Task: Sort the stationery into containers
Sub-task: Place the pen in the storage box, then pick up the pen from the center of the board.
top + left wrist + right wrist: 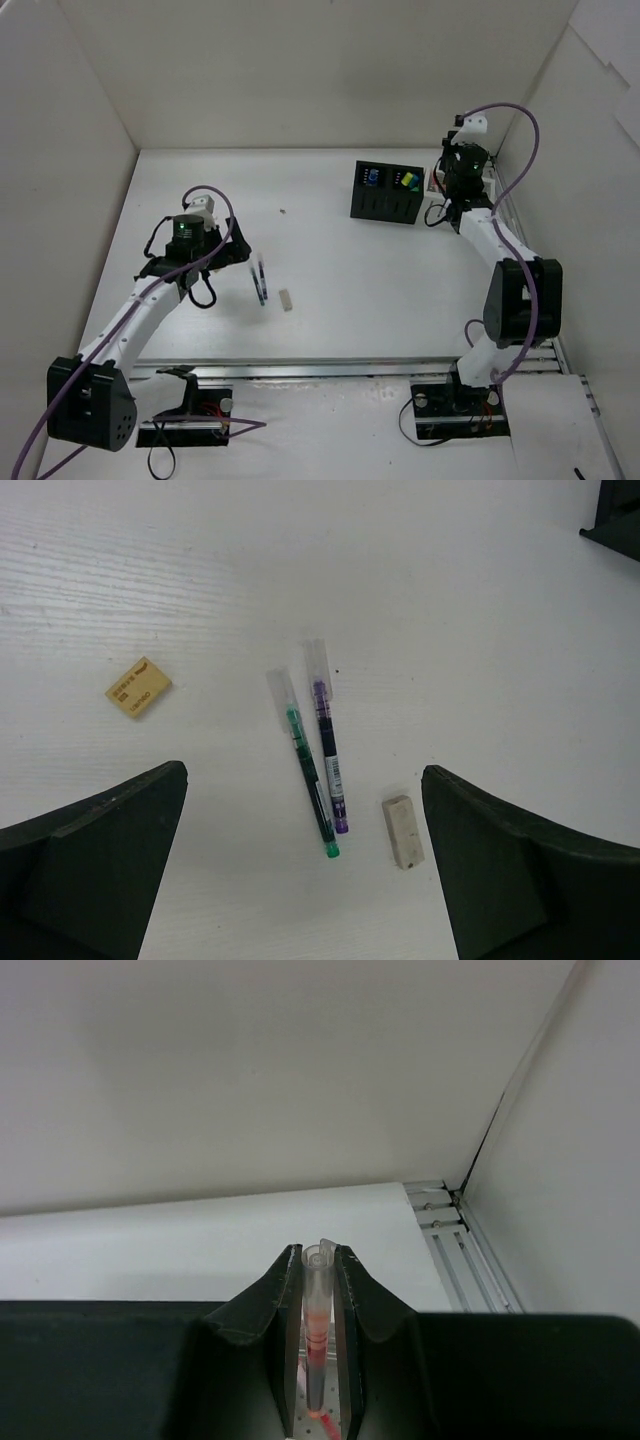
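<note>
A green pen (308, 780) and a purple pen (328, 750) are lying side by side, almost touching, on the table (330, 300) left of centre. A pale eraser (403, 831) is resting just to their right, and a small tan eraser (139, 687) is sitting well apart to their left. The left end effector (304, 780) is hanging above the pens with its jaws spread wide and empty.

At the far right, the thin red pen (316, 1320) is being pinched by the right end effector (318, 1252). Its jaws are clamping narrow on the barrel, with the clear cap showing at the fingertips, just beside the black box (389, 190), which is holding coloured items.

Judging from this, the left arm is lining up a pick while the right is delivering. The next move is calling for a descent onto one pen alone, since the two are lying close enough that both may be caught.
</note>
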